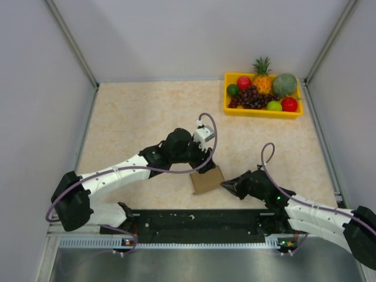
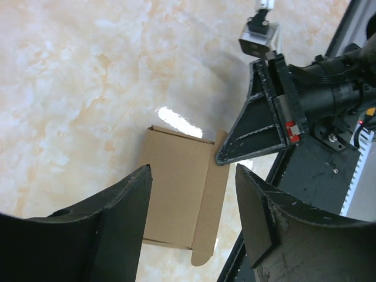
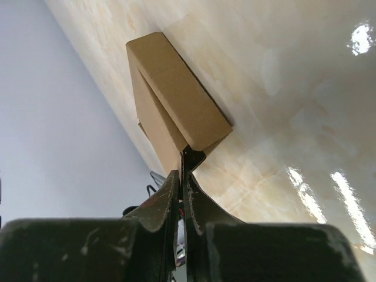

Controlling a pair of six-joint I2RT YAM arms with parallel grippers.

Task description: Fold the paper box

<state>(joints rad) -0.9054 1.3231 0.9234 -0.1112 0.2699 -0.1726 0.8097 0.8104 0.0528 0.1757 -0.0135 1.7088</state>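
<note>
Black plating (image 1: 200,220) runs along the near edge of the table (image 1: 135,111), with your two arm bases at either end of it. Just past it, your right gripper (image 1: 225,185) reaches in low from the right. Its jaws are pressed fully together, and in its wrist view the tips meet at the near lower corner of the paper box (image 3: 176,94). You cannot tell from these views whether a sliver of cardboard is pinched between them or the tips only touch the edge.

The paper box sits on the table near the front edge, roughly midway between the two arms. It is plain brown and already folded into a small shallow rectangle. In the left wrist view a loose flap (image 2: 205,223) runs along its right side, and the closed right tips touch the upper part of that flap's edge.

Your left gripper (image 2: 194,173) hangs over the far side of the box. Its jaws are well apart, one finger (image 2: 117,223) on each side of the box as seen from its own camera, and it holds nothing.

Well beyond, at the far right corner of the table, a yellow tray (image 1: 261,113) holds fruit, including a pineapple (image 1: 262,75), a melon (image 1: 284,84) and dark grapes (image 1: 251,97).
</note>
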